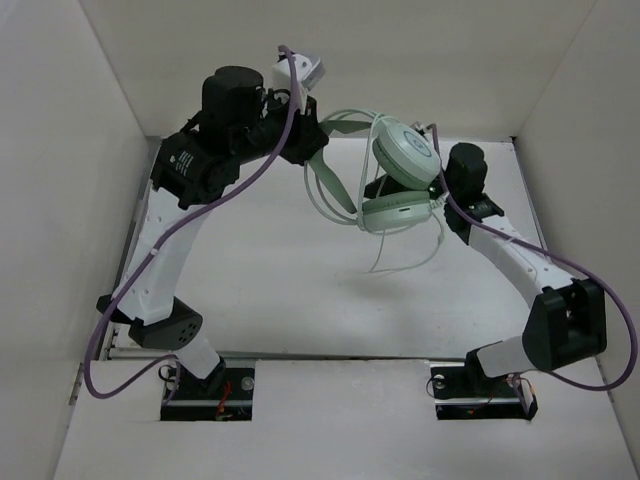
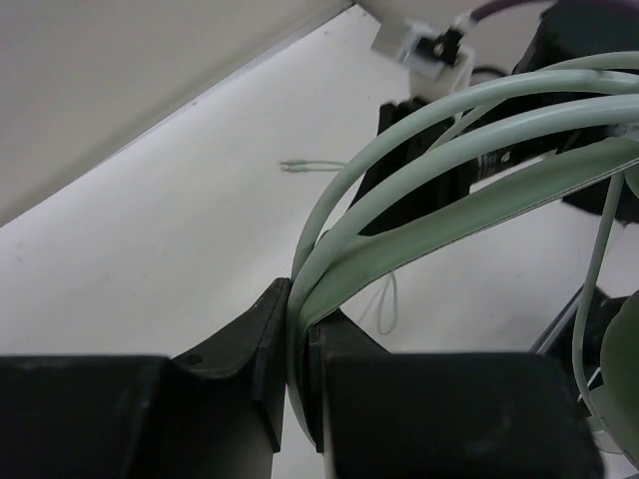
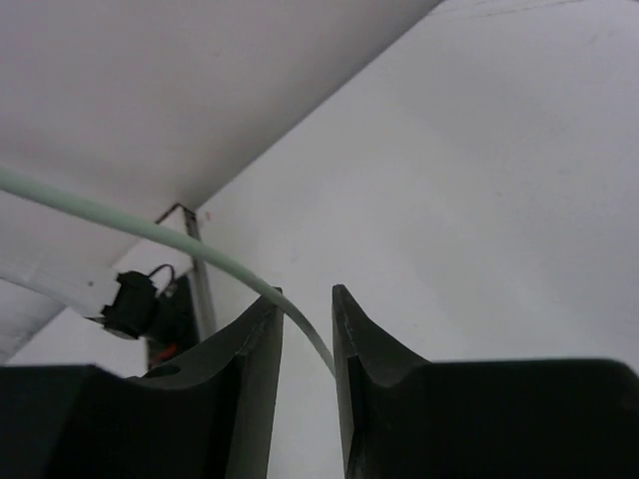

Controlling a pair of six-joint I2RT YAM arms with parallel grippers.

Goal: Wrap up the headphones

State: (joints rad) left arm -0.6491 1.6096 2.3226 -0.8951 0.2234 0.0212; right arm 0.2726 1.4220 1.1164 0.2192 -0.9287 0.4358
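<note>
The pale mint-green headphones (image 1: 405, 150) hang in the air above the table's far middle, one ear cup over the other. My left gripper (image 1: 312, 152) is shut on the curved headband (image 2: 449, 215), with strands of the thin cable (image 2: 419, 120) pressed alongside it; the wrist view shows the jaws (image 2: 300, 299) closed on the band. My right gripper (image 1: 432, 190) is behind the ear cups. Its jaws (image 3: 308, 294) stand narrowly apart, and the cable (image 3: 200, 249) runs slack through the gap. More cable dangles below the cups.
White walls enclose the table (image 1: 300, 290) on the left, back and right. Purple robot cables (image 1: 180, 235) run along both arms. The cable's plug end (image 2: 300, 167) is up in the air by my right gripper.
</note>
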